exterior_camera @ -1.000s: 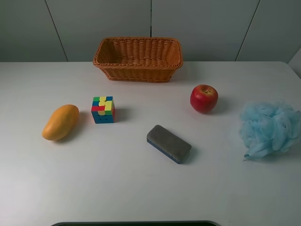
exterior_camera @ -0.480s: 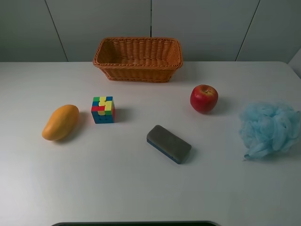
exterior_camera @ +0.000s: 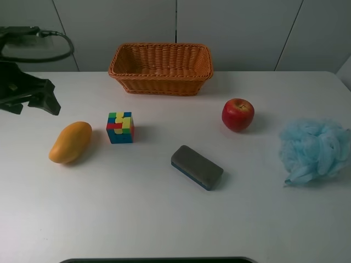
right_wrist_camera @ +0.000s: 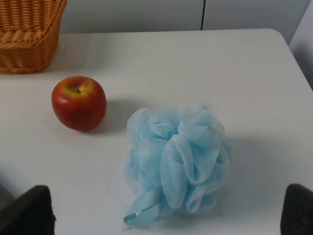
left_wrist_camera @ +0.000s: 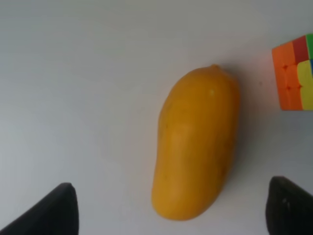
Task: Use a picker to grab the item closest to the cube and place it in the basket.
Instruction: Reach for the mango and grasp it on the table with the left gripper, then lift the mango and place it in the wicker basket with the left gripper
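Observation:
A multicoloured cube [exterior_camera: 120, 127] stands left of the table's centre. An orange mango [exterior_camera: 70, 142] lies just left of it and is the item closest to it; both show in the left wrist view, the mango [left_wrist_camera: 195, 147] and the cube's edge [left_wrist_camera: 295, 76]. A wicker basket [exterior_camera: 159, 78] stands empty at the back. My left gripper [exterior_camera: 32, 107] is open and empty, above the table behind and to the left of the mango; in the left wrist view, the gripper [left_wrist_camera: 171, 215] has the mango between its fingertips' line. My right gripper [right_wrist_camera: 164, 215] is open and empty, out of the high view.
A red apple [exterior_camera: 237, 114] sits right of centre and a grey-and-blue eraser [exterior_camera: 196, 167] lies in the middle. A blue bath pouf [exterior_camera: 314, 150] lies at the right edge, in front of the right gripper. The apple [right_wrist_camera: 79, 102] shows in the right wrist view.
My left arm has come into the high view at the far left, behind the mango. The objects on the table have not moved.

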Controlling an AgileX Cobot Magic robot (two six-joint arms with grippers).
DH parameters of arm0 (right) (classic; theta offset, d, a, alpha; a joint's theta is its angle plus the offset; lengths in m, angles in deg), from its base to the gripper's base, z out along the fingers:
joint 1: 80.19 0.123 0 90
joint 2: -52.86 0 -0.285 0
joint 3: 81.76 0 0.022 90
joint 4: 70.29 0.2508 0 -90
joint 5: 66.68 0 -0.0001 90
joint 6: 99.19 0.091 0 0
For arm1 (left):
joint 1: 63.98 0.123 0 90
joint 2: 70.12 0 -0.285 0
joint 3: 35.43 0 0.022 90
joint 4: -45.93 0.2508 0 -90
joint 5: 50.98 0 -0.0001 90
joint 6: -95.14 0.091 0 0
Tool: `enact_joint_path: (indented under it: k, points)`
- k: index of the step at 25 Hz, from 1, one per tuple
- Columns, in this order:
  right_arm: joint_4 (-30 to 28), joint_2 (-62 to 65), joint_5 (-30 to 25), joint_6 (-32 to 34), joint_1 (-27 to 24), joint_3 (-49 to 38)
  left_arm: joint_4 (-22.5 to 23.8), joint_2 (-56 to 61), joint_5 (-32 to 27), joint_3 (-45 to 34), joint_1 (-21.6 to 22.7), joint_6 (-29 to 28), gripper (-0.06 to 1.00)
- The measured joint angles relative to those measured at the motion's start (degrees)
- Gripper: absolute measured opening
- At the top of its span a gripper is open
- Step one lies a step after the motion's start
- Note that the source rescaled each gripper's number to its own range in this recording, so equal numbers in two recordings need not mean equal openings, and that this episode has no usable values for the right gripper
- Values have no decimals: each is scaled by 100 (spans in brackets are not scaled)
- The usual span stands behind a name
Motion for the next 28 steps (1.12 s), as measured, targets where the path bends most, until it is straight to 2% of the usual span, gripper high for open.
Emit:
enact_joint_path:
  k: [9,19,20,21,22,23,24,28]
  points:
    - [0,0,0,0,0,0,-45,-1285,662,9,-268,195,100]
    - [0,0,0,0,0,0,-288,-2039,1098,9,-446,467,100]
    - [0,0,0,0,0,0,-297,-2039,1097,9,-446,467,92]
    - [0,0,0,2,0,0,-297,-2039,1110,9,-446,467,70]
    - [0,0,0,2,0,0,-301,-2039,1110,9,-446,467,31]
    - [0,0,0,2,0,0,-301,-2039,1110,9,-446,467,0]
    - [0,0,0,2,0,0,-310,-2039,1110,9,-446,467,4]
    - [0,0,0,2,0,0,-310,-2039,1067,9,-446,467,4]
